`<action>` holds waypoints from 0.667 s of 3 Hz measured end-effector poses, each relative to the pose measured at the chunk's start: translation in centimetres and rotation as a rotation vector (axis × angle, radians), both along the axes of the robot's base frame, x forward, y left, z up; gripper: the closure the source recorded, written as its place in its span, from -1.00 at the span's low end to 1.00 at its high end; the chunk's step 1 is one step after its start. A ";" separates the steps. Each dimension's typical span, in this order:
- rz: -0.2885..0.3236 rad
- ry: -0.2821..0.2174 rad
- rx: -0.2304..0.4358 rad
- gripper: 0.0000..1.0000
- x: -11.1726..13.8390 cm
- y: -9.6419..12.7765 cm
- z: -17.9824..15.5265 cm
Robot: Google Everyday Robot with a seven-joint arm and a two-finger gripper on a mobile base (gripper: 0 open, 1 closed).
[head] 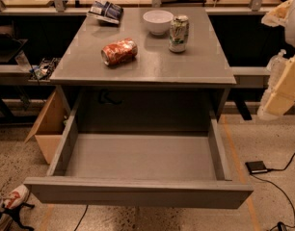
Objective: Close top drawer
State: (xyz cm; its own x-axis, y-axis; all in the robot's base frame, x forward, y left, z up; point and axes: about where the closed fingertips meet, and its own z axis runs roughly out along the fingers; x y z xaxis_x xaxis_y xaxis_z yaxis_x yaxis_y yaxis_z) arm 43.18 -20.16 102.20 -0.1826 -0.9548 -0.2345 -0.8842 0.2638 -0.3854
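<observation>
Shoe: white and red, on the speckled floor at the bottom left corner.
Cardboard box: open, on the floor just beside the cabinet's left side.
Snack bag: dark and crumpled, at the tabletop's back left corner.
Red soda can: dented, lying on its side, left of centre on the tabletop.
Top drawer: pulled far out toward the camera, below the tabletop, plain grey front panel nearest, inside bare.
White bowl: upright, at the back centre of the tabletop.
Green can: standing upright just right of the bowl.
Black device: flat on the floor right of the drawer, with a cable attached.
Gripper: pale, at the right edge, well apart from the drawer; spread fully open.
</observation>
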 end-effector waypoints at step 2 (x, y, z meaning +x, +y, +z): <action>-0.034 0.094 -0.004 -1.00 -0.3 0.0 -3.8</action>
